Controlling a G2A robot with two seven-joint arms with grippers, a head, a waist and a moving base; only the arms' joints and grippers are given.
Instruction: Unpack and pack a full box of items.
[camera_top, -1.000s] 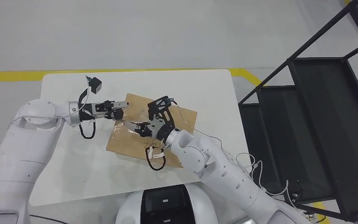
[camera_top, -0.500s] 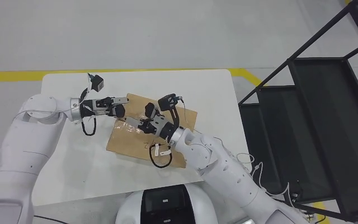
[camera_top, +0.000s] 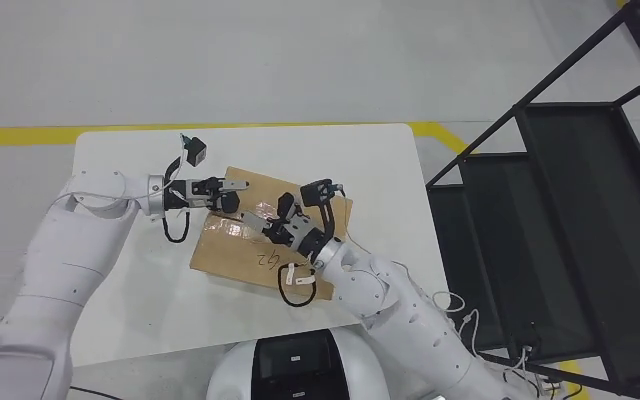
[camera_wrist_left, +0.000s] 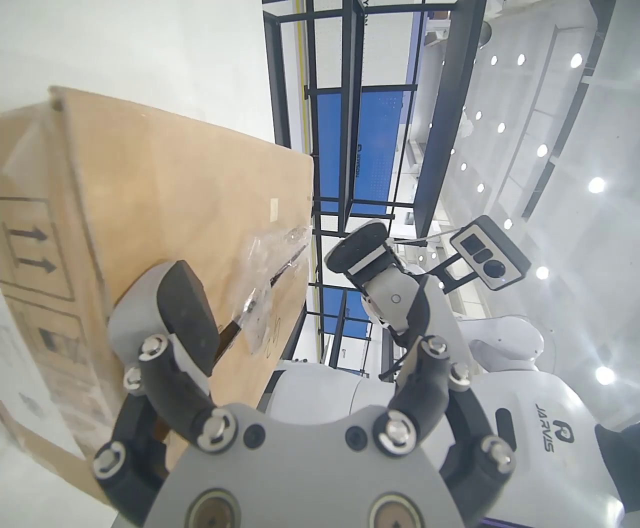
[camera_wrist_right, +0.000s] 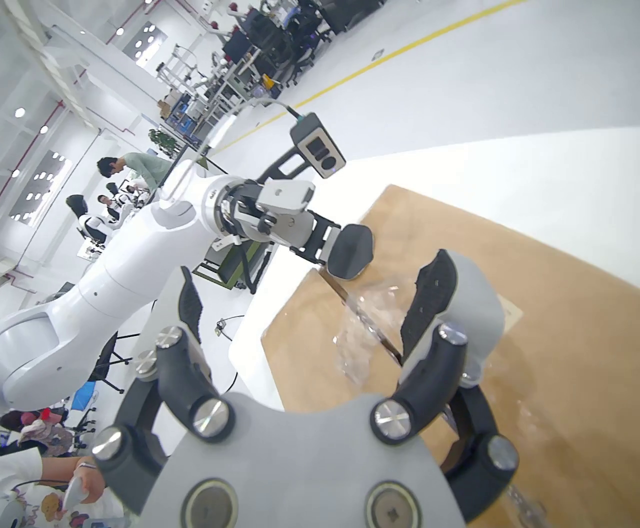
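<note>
A closed cardboard box (camera_top: 225, 255) lies at a slant on the white table (camera_top: 120, 300). Clear tape (camera_top: 235, 228) runs along its top seam, crumpled and partly lifted (camera_wrist_right: 367, 320) (camera_wrist_left: 265, 260). My left gripper (camera_top: 233, 192) is open at the box's far left edge, one pad (camera_wrist_left: 185, 310) against the box's top edge (camera_wrist_left: 165, 200). My right gripper (camera_top: 278, 222) hovers open just over the box top (camera_wrist_right: 550, 310). Its fingers (camera_wrist_right: 315, 275) stand either side of the lifted tape. The left gripper (camera_wrist_right: 350, 250) faces it from close by across the seam.
A black metal stair frame (camera_top: 540, 200) stands off the table's right side. A yellow floor line (camera_top: 440, 130) runs behind the table. Bare table surface lies left of the box and in front of it.
Both grippers have shifted rightward along the box top. The left one came in over the far left edge; the right wrist turned and moved up the seam.
</note>
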